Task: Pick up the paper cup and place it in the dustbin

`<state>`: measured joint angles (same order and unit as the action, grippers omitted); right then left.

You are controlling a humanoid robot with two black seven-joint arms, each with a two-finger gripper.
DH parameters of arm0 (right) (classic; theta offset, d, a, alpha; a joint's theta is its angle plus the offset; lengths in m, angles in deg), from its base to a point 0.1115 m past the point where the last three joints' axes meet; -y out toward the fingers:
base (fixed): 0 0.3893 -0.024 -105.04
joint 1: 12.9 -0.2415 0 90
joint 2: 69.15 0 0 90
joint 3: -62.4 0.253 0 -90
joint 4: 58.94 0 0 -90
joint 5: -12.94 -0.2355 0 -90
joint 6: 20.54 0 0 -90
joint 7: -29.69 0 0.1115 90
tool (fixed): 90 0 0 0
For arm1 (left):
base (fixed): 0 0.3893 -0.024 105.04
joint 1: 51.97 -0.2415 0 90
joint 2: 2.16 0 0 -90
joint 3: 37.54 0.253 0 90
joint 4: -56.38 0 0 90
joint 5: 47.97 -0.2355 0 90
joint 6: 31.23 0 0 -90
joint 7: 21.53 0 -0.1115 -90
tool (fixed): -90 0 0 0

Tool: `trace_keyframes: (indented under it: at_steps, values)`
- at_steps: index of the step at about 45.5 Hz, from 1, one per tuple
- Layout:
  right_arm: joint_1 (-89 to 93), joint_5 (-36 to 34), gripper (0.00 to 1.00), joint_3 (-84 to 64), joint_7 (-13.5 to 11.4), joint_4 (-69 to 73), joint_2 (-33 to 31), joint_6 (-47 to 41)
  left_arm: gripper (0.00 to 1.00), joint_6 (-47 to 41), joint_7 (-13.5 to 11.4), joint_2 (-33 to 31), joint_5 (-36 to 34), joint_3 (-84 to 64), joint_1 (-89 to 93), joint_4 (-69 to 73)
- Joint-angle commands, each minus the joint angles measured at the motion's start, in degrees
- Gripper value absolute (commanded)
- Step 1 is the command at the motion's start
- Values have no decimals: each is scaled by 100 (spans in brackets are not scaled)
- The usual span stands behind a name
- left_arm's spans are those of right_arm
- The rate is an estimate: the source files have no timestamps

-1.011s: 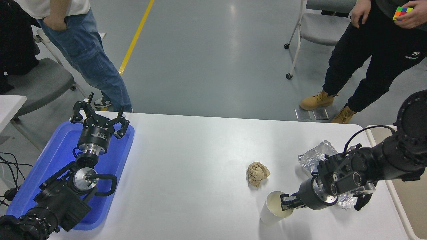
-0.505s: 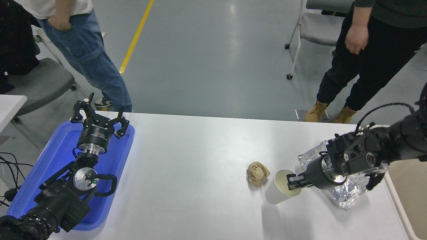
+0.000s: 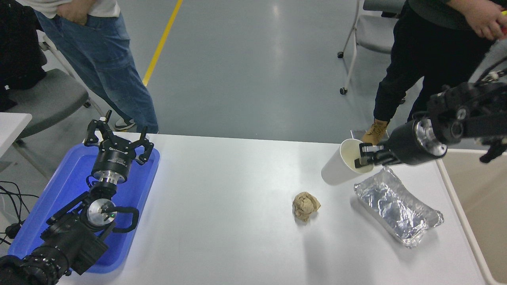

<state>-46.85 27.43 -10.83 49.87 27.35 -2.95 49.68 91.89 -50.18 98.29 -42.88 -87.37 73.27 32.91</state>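
The right gripper (image 3: 364,157) is holding the cup (image 3: 344,163) by its rim, one finger inside the mouth and one outside, jaws clamped on the wall. The cup is hanging tilted in the air, mouth toward the gripper, base pointing away from the bin (image 3: 475,206). It is above the table (image 3: 222,206), just beyond the far end of the foil tray (image 3: 398,211), which is lying between the cup and the bin's near stretch. The paper ball (image 3: 305,206) is sitting farther from the bin than the tray, well apart from the cup.

The left gripper (image 3: 117,139) is resting over the blue tray (image 3: 51,198), far from the bin, fingers spread and holding nothing.

The step in hand looks like the carry to the bin. To do it well, the arm should be keeping the cup high enough to pass over the bin's pale rim, since a thin rim pinch is giving little hold and a knock could twist the cup loose. The grip should be kept firm but not crushing, as the paper wall is likely bending easily. Releasing only once the whole cup is inside the rim line seems wise, because a tilted cup dropped on the rim could be rolling back onto the table
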Motion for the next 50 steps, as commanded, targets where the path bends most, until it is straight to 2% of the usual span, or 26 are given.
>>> trace_keyframes:
  at_steps: [1,18,24,37,50]
  values:
    - [-851,19,0,-25,-5,20,-353,-562,100,2,0,0,1,0,0,0]
    - [-816,-60,0,-33,-13,-156,-380,-465,100,2,0,0,1,0,0,0]
    - [-447,-148,0,10,-31,-551,-774,-290,100,-7,0,0,-8,0,0,0]
    - [1081,-965,0,212,-57,-2369,-1548,308,100,2,0,0,1,0,0,0]
    - [3480,-2459,0,591,-101,-4918,-1566,888,100,2,0,0,-8,0,0,0]
